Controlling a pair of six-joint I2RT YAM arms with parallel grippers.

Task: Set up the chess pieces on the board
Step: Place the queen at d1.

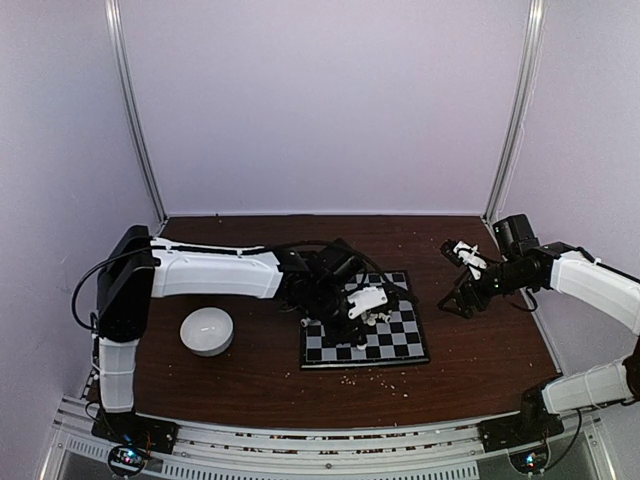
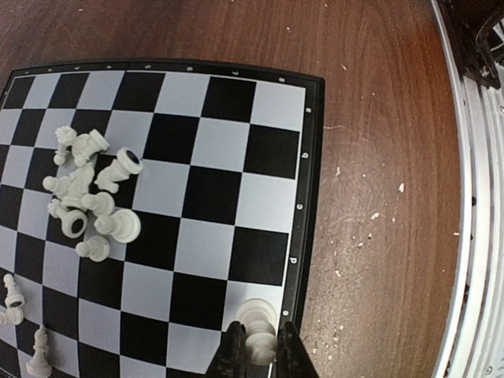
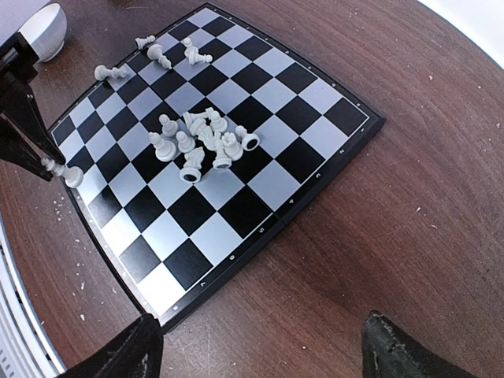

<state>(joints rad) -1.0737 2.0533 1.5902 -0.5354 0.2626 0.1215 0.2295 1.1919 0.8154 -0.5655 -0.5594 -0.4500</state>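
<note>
Left jaws pinch one chess piece [image 2: 258, 337] upright at the board's [image 2: 312, 181] near edge, probably bound for a back-rank square; right jaws hang apart, empty, beyond its right edge.

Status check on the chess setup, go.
Left gripper shut on one chess piece at board edge. Right gripper open, off the board. Most other pieces heaped mid-board, some toppled. Only crumbs and a white bowl nearby.
</note>
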